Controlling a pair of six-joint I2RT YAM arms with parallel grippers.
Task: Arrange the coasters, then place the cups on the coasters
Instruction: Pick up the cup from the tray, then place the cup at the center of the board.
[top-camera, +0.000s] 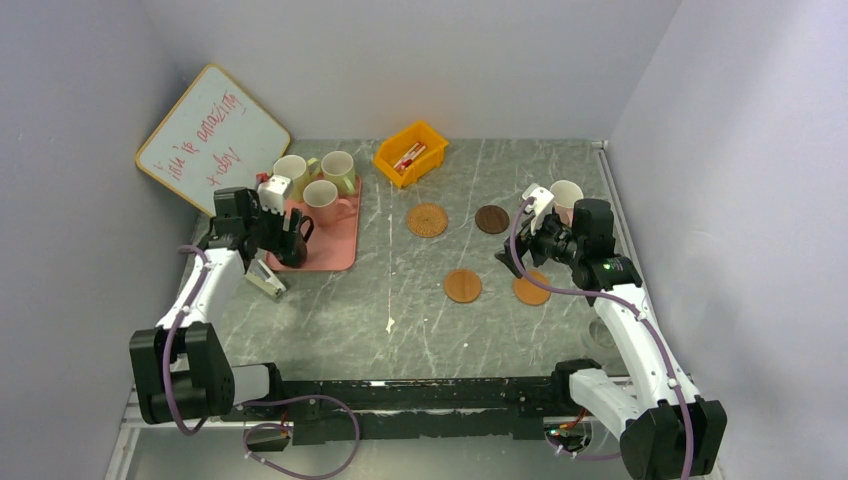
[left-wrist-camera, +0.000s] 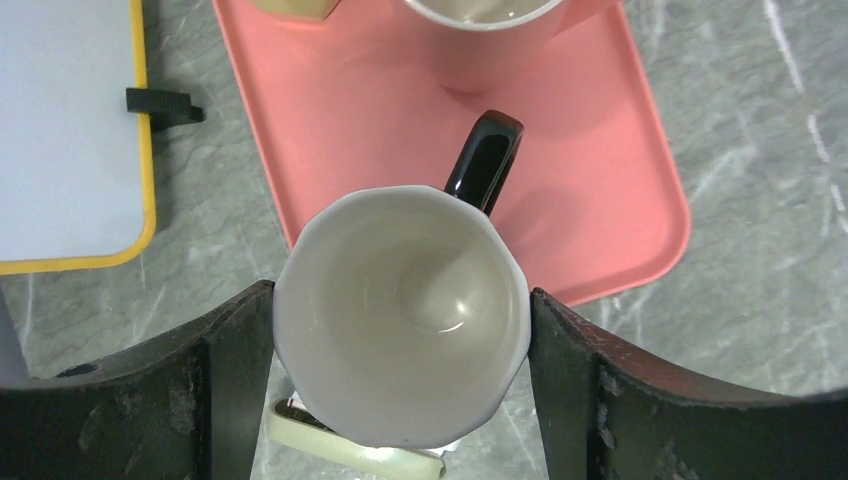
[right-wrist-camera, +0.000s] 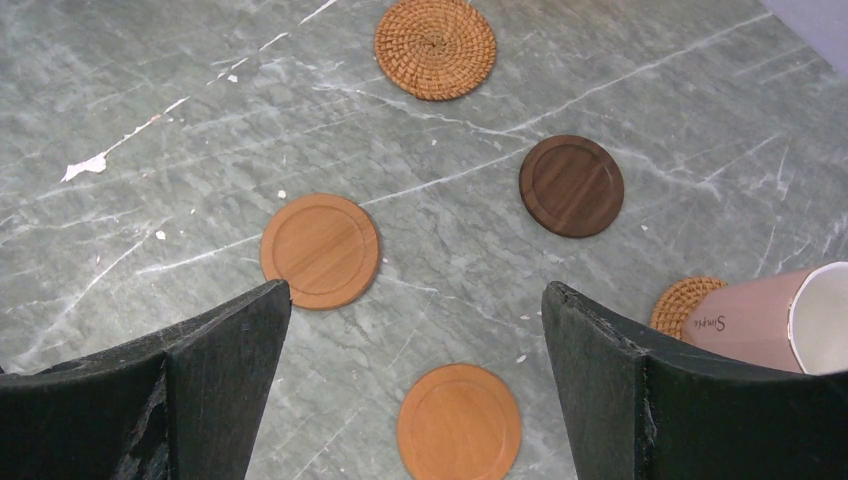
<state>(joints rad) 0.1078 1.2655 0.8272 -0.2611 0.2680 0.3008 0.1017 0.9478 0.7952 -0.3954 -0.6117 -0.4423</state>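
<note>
Black cup (left-wrist-camera: 400, 320) upright, handle over tray (left-wrist-camera: 600, 150)

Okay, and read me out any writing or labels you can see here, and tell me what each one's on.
"Life is amazing": red handwriting on the whiteboard, as best I can read it; the second line is too blurred to read.
"Simple": script on the side of the pink cup.
Inside the yellow bin: any print is too small to read.

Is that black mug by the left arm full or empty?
Empty. The left wrist view looks straight into the black mug: its whitish inside is bare down to the bottom, with nothing in it.
</note>
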